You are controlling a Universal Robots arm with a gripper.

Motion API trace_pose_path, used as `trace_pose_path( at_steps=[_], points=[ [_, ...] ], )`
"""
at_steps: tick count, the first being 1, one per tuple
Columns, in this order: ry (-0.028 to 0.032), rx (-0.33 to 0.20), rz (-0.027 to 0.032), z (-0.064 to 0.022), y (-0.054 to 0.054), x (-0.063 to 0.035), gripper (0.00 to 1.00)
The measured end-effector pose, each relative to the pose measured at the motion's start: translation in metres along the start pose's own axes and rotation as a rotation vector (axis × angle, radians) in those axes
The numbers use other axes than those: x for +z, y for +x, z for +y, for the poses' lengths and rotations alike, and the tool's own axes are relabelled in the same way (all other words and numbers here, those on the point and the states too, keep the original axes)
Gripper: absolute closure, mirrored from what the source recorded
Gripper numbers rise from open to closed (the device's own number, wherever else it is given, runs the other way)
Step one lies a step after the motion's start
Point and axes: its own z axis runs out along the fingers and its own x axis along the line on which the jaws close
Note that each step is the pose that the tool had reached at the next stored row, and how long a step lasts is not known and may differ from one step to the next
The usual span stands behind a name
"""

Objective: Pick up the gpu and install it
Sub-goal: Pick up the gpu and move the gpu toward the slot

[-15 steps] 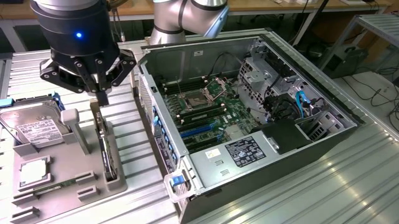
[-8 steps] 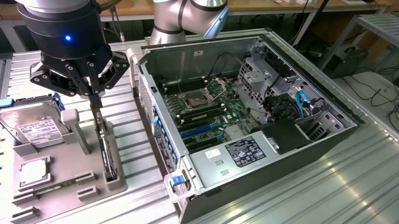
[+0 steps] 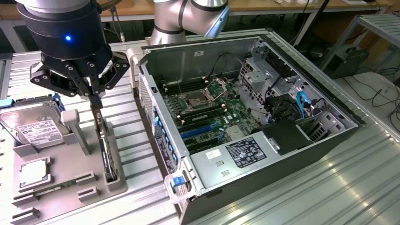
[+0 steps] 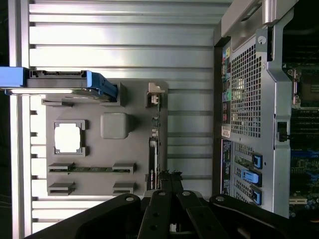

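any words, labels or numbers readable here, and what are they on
Nothing is legible.
Hard drive, white label: print too small to read.
Computer case, black sticker: white print too blurred.
White sticker beside it: too small.

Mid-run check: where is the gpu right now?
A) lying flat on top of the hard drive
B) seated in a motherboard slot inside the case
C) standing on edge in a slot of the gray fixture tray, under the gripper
C: the gpu stands on edge in a slot along the gray fixture tray, with the gripper directly over it.
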Motion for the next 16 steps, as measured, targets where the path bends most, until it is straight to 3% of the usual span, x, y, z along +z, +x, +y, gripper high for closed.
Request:
trace_pose_path(
  at_steps=[3, 8, 9, 11, 12, 15, 16],
  points=[
    [0.0, 0.0, 0.0, 0.0, 0.0, 0.0, 0.89],
    [0.0, 0.0, 0.0, 0.0, 0.0, 0.0, 0.64],
    [0.0, 0.0, 0.0, 0.0, 0.0, 0.0, 0.64],
    [0.0, 0.0, 0.0, 0.0, 0.0, 0.0, 0.52],
    [0.0, 0.0, 0.0, 0.0, 0.0, 0.0, 0.52],
    [0.0013, 0.0, -0.0009, 0.0, 0.0, 0.0005, 0.34],
    [0.0021, 0.0, -0.0013, 0.001, 0.0005, 0.0015, 0.34]
  ],
)
